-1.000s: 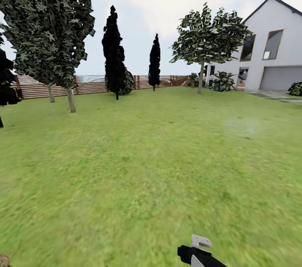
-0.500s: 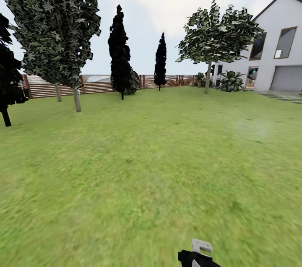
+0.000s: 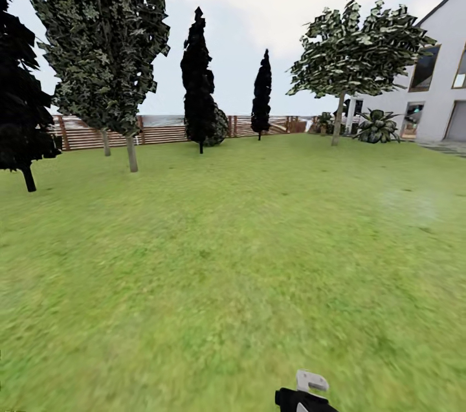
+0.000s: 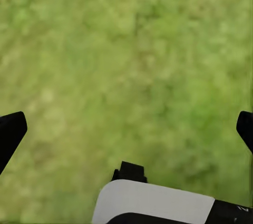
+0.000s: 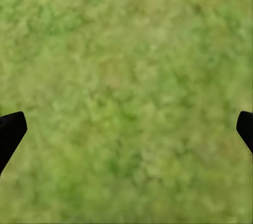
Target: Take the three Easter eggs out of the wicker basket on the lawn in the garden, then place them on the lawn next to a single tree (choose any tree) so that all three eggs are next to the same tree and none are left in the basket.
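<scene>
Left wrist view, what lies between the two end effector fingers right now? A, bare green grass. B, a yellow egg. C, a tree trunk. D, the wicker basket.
A: in the left wrist view the left end effector has its dark fingers wide apart at the picture's edges, with grass alone between them.
</scene>
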You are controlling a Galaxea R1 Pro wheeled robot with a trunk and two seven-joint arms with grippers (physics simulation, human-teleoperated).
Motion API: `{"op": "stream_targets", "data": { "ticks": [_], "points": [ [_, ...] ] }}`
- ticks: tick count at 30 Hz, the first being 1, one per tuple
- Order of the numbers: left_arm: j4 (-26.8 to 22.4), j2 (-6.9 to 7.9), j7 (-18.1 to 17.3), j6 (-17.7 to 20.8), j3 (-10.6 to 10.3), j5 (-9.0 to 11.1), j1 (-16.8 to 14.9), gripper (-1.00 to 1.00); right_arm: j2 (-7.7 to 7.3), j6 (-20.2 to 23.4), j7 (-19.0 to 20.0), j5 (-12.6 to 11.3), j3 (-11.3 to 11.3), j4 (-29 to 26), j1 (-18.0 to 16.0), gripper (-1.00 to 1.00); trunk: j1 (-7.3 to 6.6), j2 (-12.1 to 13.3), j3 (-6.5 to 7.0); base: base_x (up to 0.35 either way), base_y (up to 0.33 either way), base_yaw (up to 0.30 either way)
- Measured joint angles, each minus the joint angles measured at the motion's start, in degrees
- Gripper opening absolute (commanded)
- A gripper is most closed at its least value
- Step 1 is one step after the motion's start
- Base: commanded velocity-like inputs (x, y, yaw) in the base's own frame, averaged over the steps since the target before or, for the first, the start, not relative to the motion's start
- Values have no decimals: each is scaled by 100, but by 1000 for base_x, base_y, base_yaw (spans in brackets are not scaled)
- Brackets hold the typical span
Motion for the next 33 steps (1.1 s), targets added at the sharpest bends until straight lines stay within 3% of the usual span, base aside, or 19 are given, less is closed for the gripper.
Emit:
{"op": "stream_targets", "data": {
  "ticks": [16, 26, 33],
  "points": [
    [8, -8, 6, -4, -6, 1, -1, 100, -1, 1, -1, -1, -7, -7, 28, 100, 0, 0, 0, 263, -214, 30],
    [7, -9, 7, -5, -7, -1, 0, 100, -1, 0, 0, 0, -3, -5, 35, 100, 0, 0, 0, 247, -228, 218],
    [8, -9, 6, -8, -7, -7, -1, 100, 1, 1, -1, 0, 0, -7, 38, 100, 0, 0, 0, 231, -237, 65]
  ]
}}
